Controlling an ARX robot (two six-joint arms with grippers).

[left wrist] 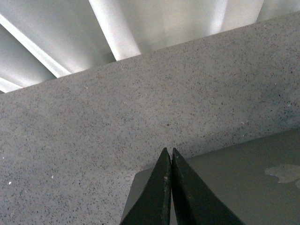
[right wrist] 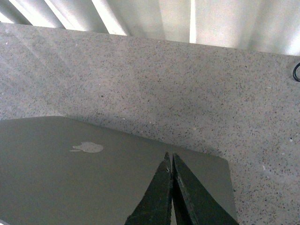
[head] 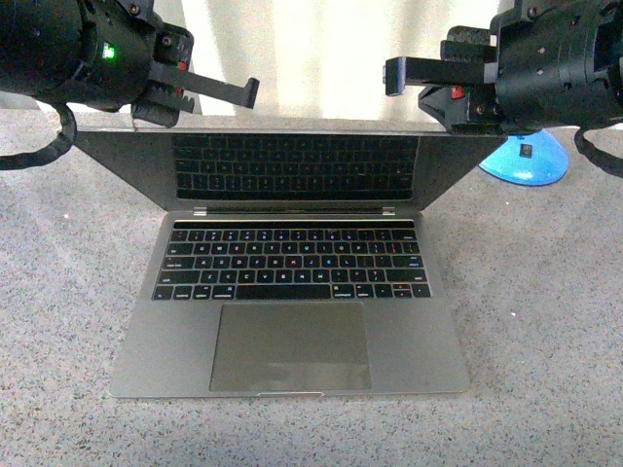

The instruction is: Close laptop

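The grey laptop [head: 292, 331] lies open on the speckled table, its black keyboard and trackpad facing me. Its screen [head: 295, 167] tilts forward and reflects the keys. My left gripper [head: 251, 92] is shut and empty, just above the lid's top edge left of centre. My right gripper [head: 392, 76] is shut and empty above the top edge right of centre. In the left wrist view the shut gripper [left wrist: 169, 151] lies over a corner of the lid's back [left wrist: 243, 183]. In the right wrist view the shut gripper [right wrist: 169, 155] lies over the lid's back [right wrist: 70, 183], near the pale apple logo [right wrist: 86, 147].
A blue round object [head: 531, 161] sits on the table behind the laptop's right side, under my right arm. A pale pleated curtain [head: 321, 49] hangs behind the table's far edge. A black cable [right wrist: 296, 71] shows at the right wrist view's edge.
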